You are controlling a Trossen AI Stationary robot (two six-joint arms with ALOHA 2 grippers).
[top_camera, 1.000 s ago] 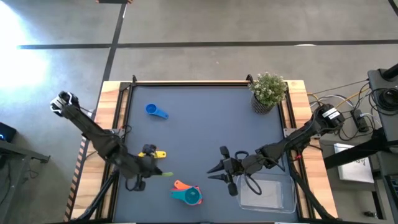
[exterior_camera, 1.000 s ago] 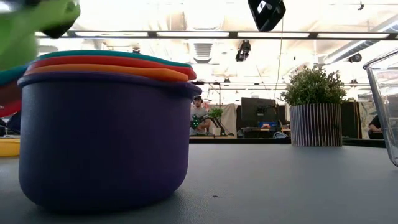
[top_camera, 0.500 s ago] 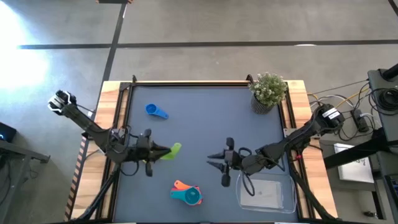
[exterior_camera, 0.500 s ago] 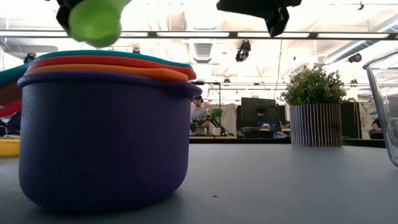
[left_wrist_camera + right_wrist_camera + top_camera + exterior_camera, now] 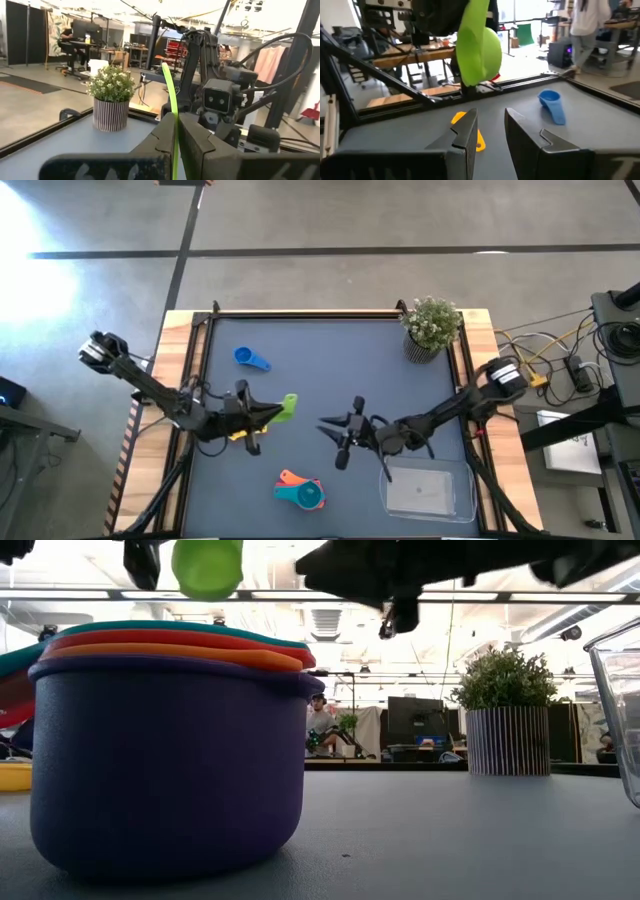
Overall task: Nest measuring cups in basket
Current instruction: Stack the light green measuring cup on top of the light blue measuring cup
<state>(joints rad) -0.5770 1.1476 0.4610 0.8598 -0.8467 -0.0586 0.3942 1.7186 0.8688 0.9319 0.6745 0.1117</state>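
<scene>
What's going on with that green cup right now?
Left end effector shut on green cup, lifted. Right end effector facing it, slightly open, empty. Basket empty. Nothing between.

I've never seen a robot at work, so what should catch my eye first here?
The bright green cup, held in the air over mid-table by the left arm's fingers, facing the right arm's fingers. Next, the stack of nested cups at the table's near edge, and the clear basket to its right.

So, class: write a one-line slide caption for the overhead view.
Left gripper holds the green measuring cup aloft, facing the right gripper.
</scene>
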